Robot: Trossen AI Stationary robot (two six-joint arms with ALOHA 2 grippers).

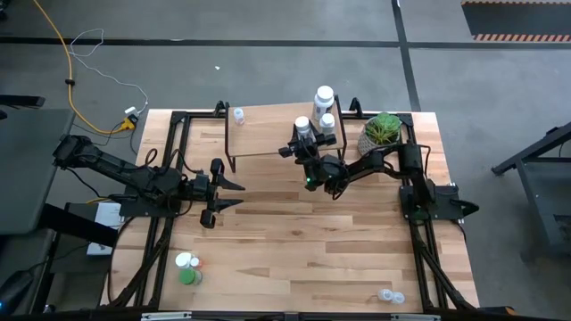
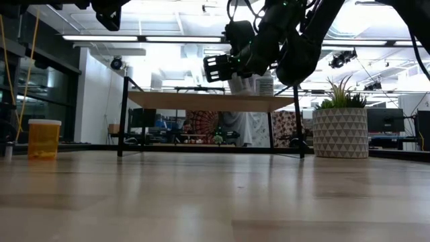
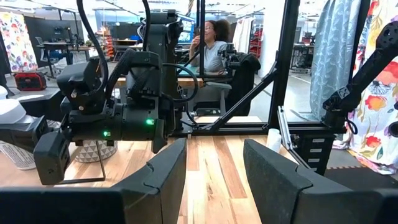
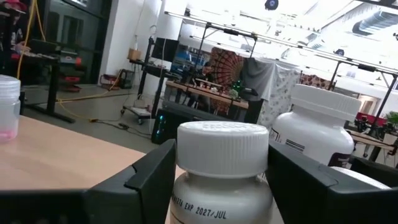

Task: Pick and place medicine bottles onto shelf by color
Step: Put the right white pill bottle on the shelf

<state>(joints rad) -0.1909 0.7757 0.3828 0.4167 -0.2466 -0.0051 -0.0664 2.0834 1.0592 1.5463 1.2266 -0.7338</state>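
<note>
A wooden table (image 1: 294,241) carried a shelf (image 1: 268,129) at upper centre. The right gripper (image 1: 304,143) stood over the shelf's right end, fingers apart around a white bottle (image 4: 222,171) beside two others. The left gripper (image 1: 234,193), left of centre, was open and empty.
</note>
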